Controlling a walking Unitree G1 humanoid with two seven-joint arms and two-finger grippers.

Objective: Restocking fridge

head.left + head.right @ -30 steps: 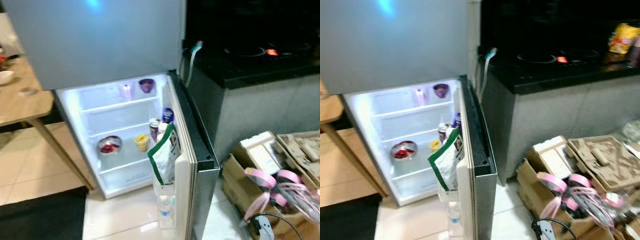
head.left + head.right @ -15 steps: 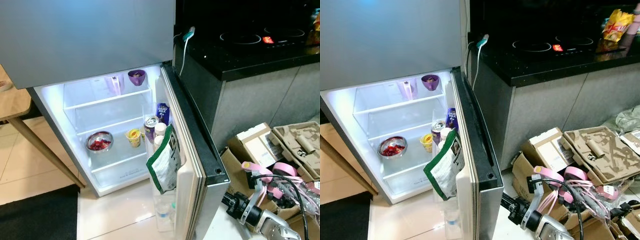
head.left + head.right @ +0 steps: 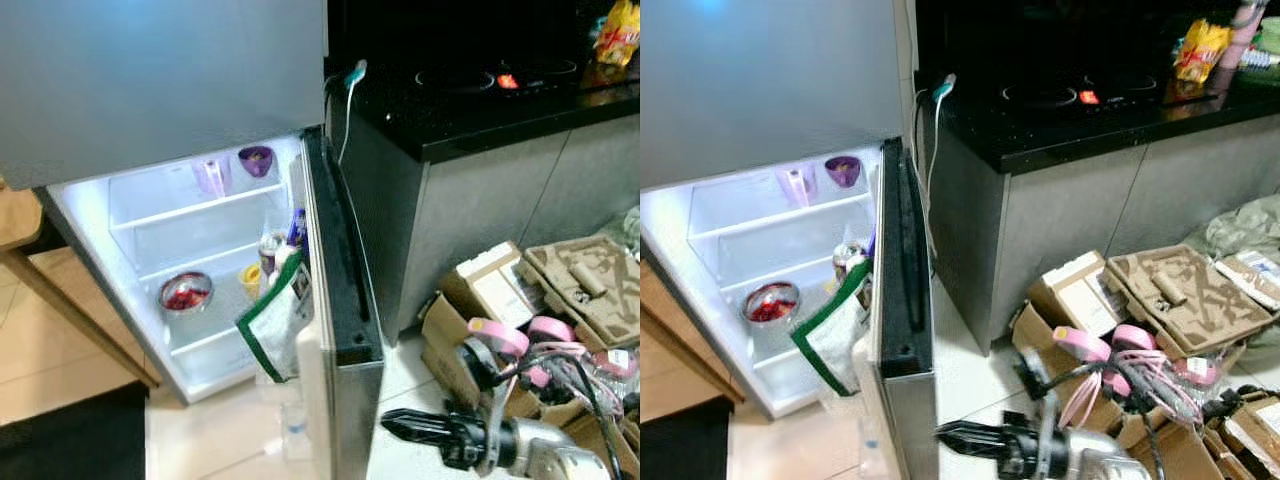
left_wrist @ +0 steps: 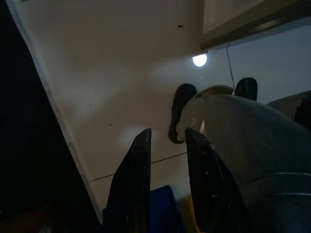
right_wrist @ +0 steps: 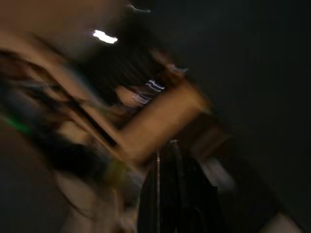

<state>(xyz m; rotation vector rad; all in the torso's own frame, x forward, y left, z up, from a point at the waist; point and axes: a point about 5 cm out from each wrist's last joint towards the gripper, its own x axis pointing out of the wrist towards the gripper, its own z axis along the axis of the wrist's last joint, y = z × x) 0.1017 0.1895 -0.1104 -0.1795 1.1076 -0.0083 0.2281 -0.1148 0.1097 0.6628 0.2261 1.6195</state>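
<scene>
Left eye view: fridge [image 3: 150,250] open, two bowls [image 3: 185,293], two cups [image 3: 256,160].

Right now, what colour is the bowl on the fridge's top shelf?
Purple; the bowl shows best in the left eye view.

Silver right arm [image 3: 545,455], black cables, long black fingers [image 3: 415,428].

A home kitchen — open fridge [image 3: 200,250], black hob counter [image 3: 500,100], tiled floor [image 3: 60,350].
</scene>
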